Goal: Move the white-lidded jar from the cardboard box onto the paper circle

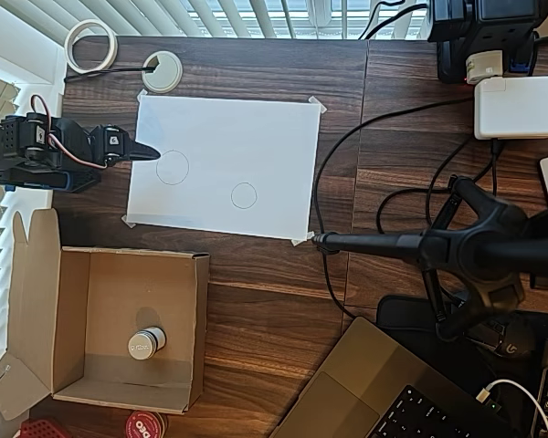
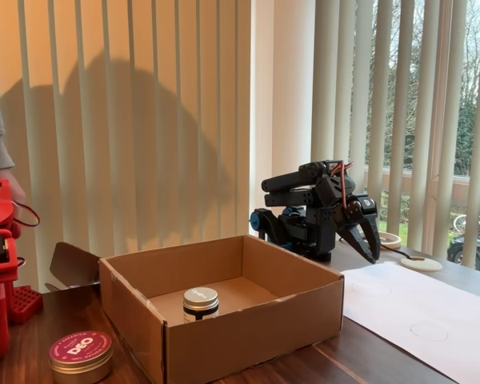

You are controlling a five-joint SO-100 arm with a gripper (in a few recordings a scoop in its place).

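Observation:
The white-lidded jar stands upright on the floor of the open cardboard box, toward the box's near wall in the overhead view. The paper circle is the smaller pencil outline on the white sheet, and nothing stands on it. My gripper is shut and holds nothing. It hovers over the sheet's left edge, beside the larger outlined circle and well away from the box.
A red round lid lies just outside the box. A white grommet and a tape roll sit behind the sheet. A black stand, cables, a white charger and a laptop crowd the right side.

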